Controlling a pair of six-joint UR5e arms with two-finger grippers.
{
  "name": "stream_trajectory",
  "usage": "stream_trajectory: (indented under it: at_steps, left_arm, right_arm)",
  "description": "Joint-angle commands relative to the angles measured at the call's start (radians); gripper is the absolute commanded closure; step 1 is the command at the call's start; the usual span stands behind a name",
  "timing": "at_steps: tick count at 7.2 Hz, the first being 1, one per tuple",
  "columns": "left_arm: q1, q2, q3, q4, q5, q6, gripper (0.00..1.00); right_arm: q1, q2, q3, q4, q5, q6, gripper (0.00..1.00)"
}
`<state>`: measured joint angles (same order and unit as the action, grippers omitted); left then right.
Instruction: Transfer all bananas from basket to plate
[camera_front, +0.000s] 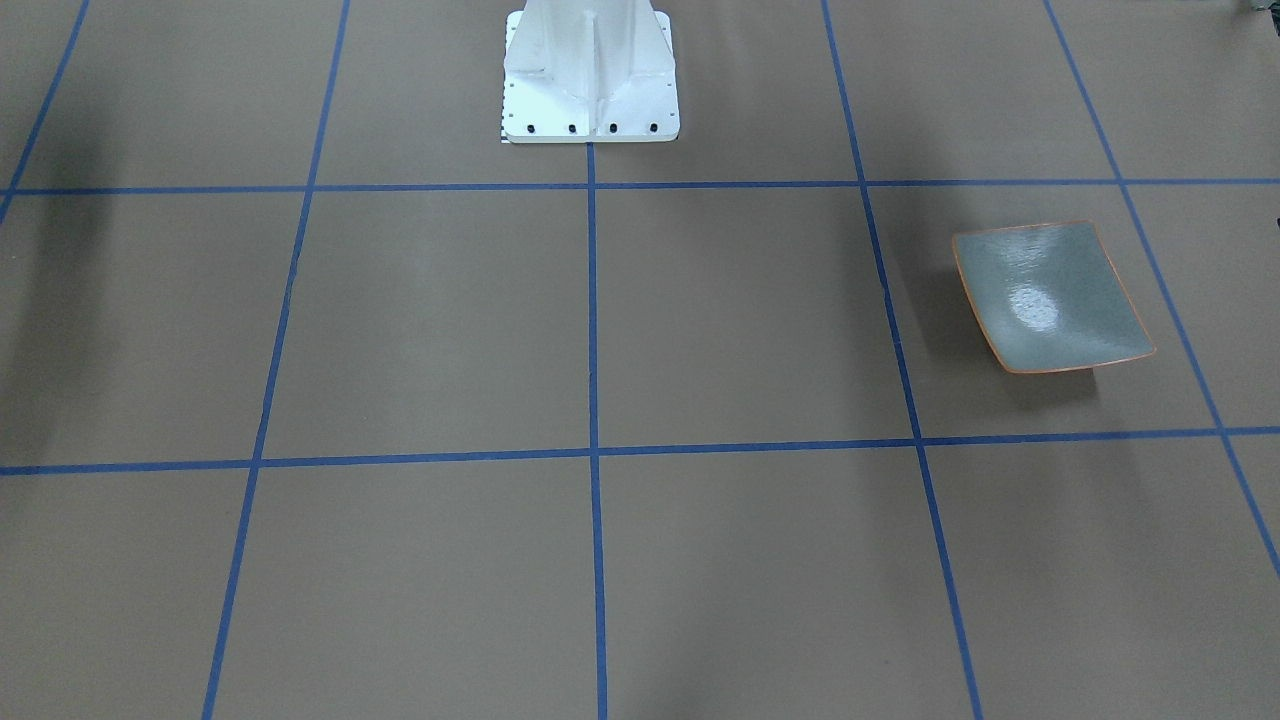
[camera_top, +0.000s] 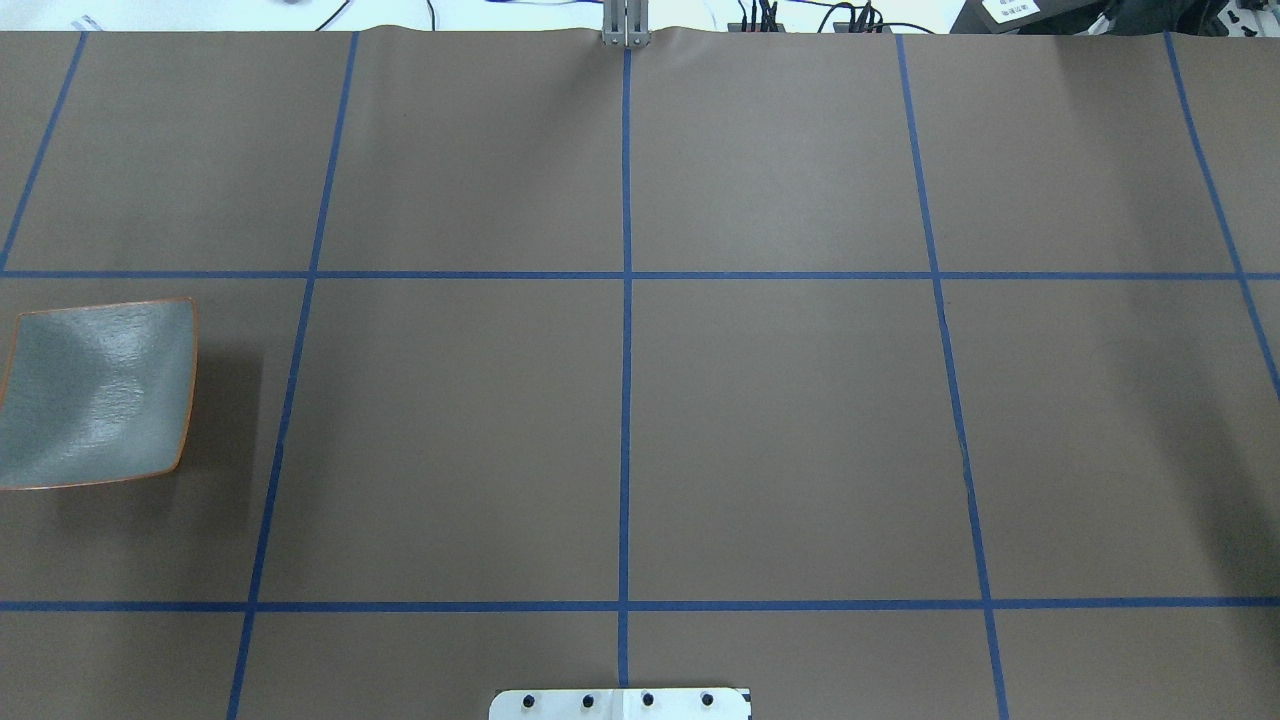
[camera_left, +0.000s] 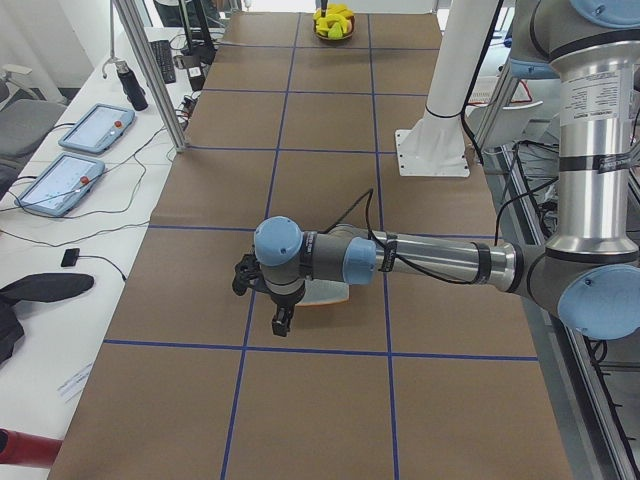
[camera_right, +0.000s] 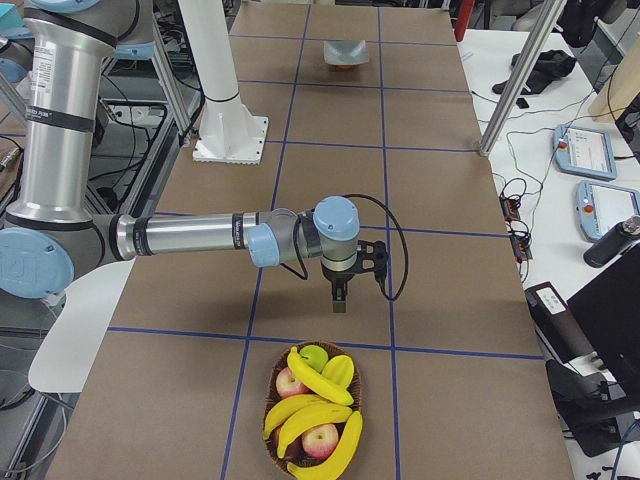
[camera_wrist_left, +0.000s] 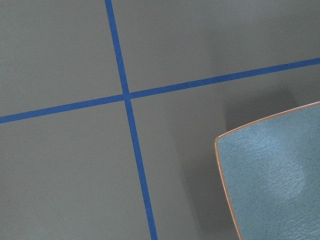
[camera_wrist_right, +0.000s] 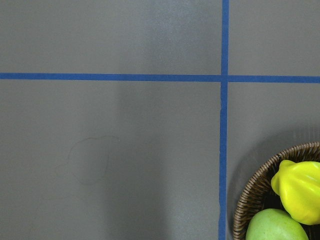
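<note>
The job is only starting, I think. All the bananas (camera_right: 305, 415) lie in the wicker basket (camera_wrist_right: 252, 195) with some apples (camera_right: 320, 438), and none is on the plate (camera_front: 1050, 295) yet. In the right side view the basket sits at 6 o'clock from the right pincer (camera_right: 340, 300), near it. The plate is at the counter's (camera_top: 780, 420) other end, at 9 o'clock in the overhead view, beside the left pincer (camera_left: 282, 322). Next, the right pincer should move over the basket and come down on the top banana. I see nothing in either pincer. I cannot tell how wide they are.
</note>
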<state>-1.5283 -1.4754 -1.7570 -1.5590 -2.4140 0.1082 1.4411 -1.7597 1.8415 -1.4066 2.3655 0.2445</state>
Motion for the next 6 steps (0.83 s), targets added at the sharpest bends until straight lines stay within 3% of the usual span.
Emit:
stream_trajectory:
  at_steps: [1,6]
  left_arm:
    - [0.000,0.018,-0.016,-0.021,-0.007,-0.005,0.00]
    - [0.004,0.035,-0.048,-0.036,-0.014,-0.007,0.00]
  right_arm:
    - [-0.002,0.000,-0.004,0.003,0.003,0.005,0.00]
    - [-0.039,-0.014,-0.001,0.043,0.003,0.004,0.00]
